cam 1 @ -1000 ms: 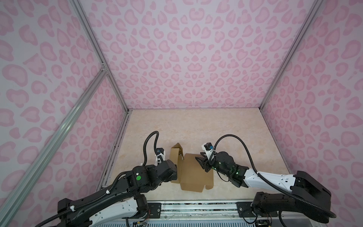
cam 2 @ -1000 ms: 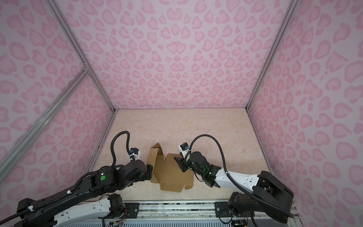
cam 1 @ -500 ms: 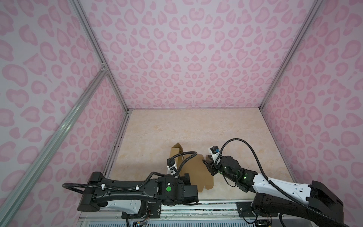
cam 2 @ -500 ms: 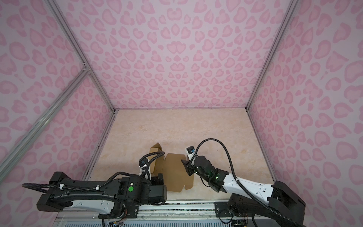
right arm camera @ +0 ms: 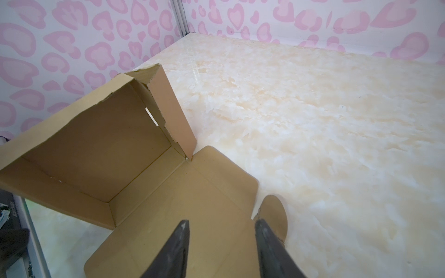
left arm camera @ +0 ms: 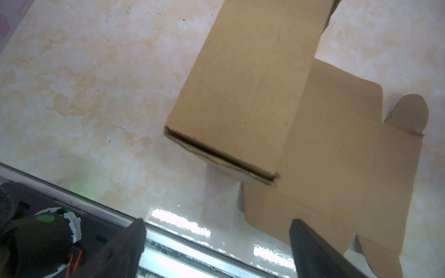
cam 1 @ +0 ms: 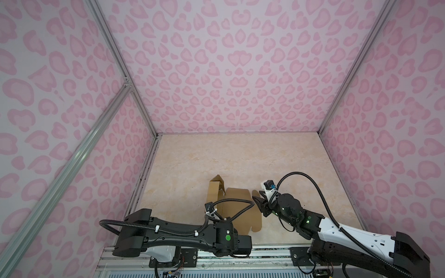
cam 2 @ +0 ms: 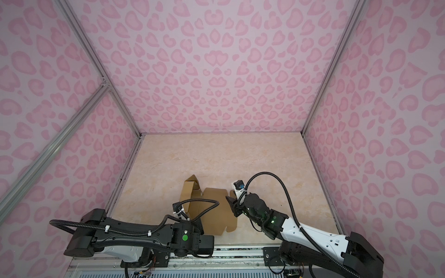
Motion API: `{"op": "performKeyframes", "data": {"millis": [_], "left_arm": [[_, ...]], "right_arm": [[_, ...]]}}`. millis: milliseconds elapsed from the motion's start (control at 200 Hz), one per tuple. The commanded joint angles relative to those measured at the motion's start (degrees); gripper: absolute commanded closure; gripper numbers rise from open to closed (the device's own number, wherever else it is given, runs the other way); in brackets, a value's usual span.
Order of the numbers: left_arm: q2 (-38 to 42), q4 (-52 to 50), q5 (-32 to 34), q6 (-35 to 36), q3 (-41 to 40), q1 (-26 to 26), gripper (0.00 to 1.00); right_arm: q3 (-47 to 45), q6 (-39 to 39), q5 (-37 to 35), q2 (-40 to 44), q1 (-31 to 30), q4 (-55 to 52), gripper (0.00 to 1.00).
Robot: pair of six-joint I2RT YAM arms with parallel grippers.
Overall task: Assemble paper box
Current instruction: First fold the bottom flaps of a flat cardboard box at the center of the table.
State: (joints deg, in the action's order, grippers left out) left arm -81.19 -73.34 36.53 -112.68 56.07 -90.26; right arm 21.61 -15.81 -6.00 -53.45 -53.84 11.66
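Paper box [cam 1: 238, 195] sits at 6 o'clock on the tabletop [cam 1: 240, 156], close to the front edge and half built. Its tray part stands up with walls folded on the box's 9 o'clock side. The lid panel [right arm camera: 192, 192] lies flat toward 3 o'clock, and its round tab [right arm camera: 274, 211] is not tucked. The right tool [right arm camera: 221, 222] is at the box's 3 o'clock, well above the lid's free edge beside the tab. Its fingers are partly apart with nothing clamped, likely lined up to take that edge and swing the lid over. The left tool [left arm camera: 216, 223] is off the box at about 6 o'clock near the rail, spread wide and empty. It is probably still moving clear so the lid has room, so nothing braces the tray. The box could slide when the lid is pushed.
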Motion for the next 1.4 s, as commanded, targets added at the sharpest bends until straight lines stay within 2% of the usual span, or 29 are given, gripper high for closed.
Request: {"op": "performKeyframes", "data": {"millis": [0, 270, 420, 740, 1160, 1235, 1395], "left_arm": [[-0.02, 1.32, 3.9, 1.77, -1.55, 0.81, 0.04], [-0.3, 3.71, 3.74, 6.53, -4.54, 4.22, 0.01], [1.89, 3.81, 5.23, 9.93, -6.41, 5.79, 0.08], [3.7, 4.67, 7.86, 16.2, -8.45, 8.51, 0.31], [6.82, 5.67, 9.77, 23.54, -13.13, 14.68, 0.43], [7.43, 6.02, 10.45, 25.07, -13.56, 15.91, 0.49], [8.39, 8.11, 11.49, 29.21, -14.11, 18.59, 0.55]], "right_arm": [[-0.53, 0.69, -0.57, 1.13, -0.02, -0.98, 0.53], [-0.26, 1.27, -0.69, 3.24, -0.02, -2.35, 0.53], [0.02, 1.15, -1.0, 4.31, -0.01, -3.17, 0.53], [0.5, 0.61, -0.76, 5.28, -0.09, -3.84, 0.54], [1.72, 0.34, -1.53, 6.88, -1.64, -5.59, 0.54], [1.89, 0.26, -1.85, 7.14, -1.95, -5.98, 0.54], [2.44, 0.09, -2.99, 7.81, -2.92, -6.6, 0.54]]}}
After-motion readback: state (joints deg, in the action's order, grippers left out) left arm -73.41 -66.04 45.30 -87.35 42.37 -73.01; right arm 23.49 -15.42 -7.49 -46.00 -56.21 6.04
